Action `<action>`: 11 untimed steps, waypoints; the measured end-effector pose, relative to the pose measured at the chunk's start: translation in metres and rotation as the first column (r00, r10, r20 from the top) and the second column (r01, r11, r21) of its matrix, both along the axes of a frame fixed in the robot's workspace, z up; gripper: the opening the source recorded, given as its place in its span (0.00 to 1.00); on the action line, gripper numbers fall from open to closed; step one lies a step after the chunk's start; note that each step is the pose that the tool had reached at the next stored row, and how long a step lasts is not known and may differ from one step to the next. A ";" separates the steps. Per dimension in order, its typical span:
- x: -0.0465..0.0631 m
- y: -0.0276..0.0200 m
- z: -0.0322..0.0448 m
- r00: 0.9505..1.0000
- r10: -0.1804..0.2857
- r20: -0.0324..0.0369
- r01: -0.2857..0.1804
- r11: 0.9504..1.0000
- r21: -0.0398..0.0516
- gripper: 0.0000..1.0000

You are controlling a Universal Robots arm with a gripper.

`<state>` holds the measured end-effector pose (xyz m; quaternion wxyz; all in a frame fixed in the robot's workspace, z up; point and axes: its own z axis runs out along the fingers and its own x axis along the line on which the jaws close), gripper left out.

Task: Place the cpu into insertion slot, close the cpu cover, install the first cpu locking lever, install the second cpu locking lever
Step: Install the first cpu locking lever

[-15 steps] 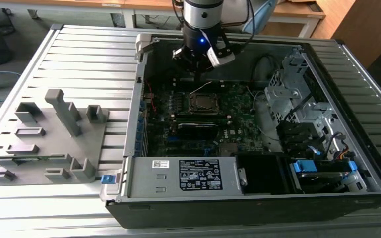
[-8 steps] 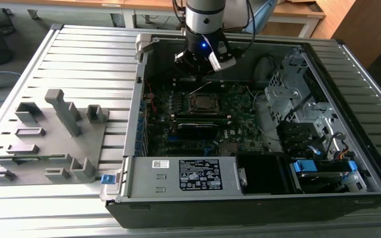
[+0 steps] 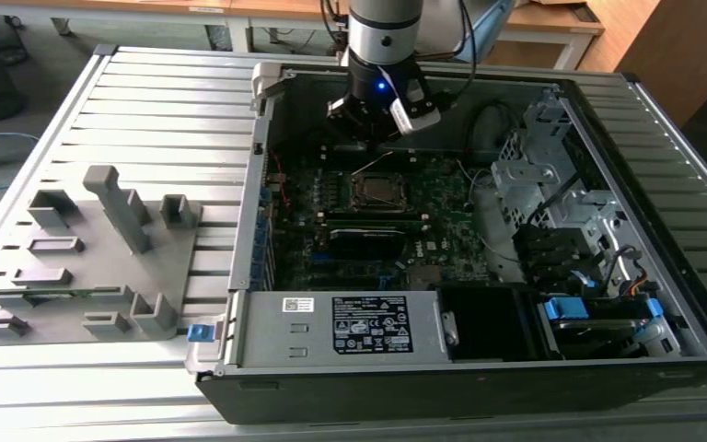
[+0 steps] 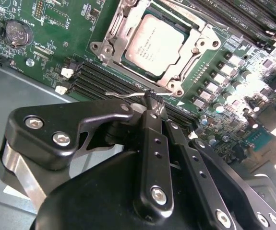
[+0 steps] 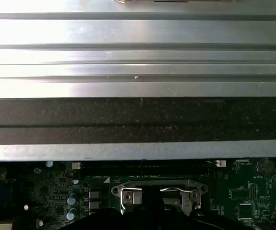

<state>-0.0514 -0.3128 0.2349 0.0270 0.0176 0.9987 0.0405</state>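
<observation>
The cpu (image 4: 153, 43), a dull silver square chip, lies flat in the insertion slot (image 3: 356, 190) on the green motherboard. The silvery cpu cover (image 4: 196, 47) rests down around it, framing the chip. A thin wire locking lever (image 4: 126, 94) runs along the slot's edge to my gripper (image 4: 150, 102), whose black fingers (image 4: 153, 143) are shut on the wire's end. In the exterior view my gripper (image 3: 370, 147) hangs just beyond the slot's far side, with the lever (image 3: 372, 166) slanting up toward it. The first wrist view catches the cover (image 5: 159, 192).
The open computer case (image 3: 249, 276) lies on a slatted metal table. Long black memory slots (image 4: 104, 79) flank the socket. A labelled power supply (image 3: 360, 324) sits at the near side, drive bays (image 3: 550, 175) at the exterior view's right, a grey fixture tray (image 3: 84, 258) at the left.
</observation>
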 end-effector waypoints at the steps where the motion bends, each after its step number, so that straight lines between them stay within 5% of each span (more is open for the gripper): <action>1: 0.000 0.0001 -0.0001 1.000 0.000 0.000 0.000 1.000 0.000 0.10; 6: 0.001 0.0002 -0.0019 1.000 -0.021 0.000 0.021 1.000 0.003 0.10; 11: 0.001 0.0011 -0.0044 1.000 -0.023 0.000 0.023 0.999 0.024 0.10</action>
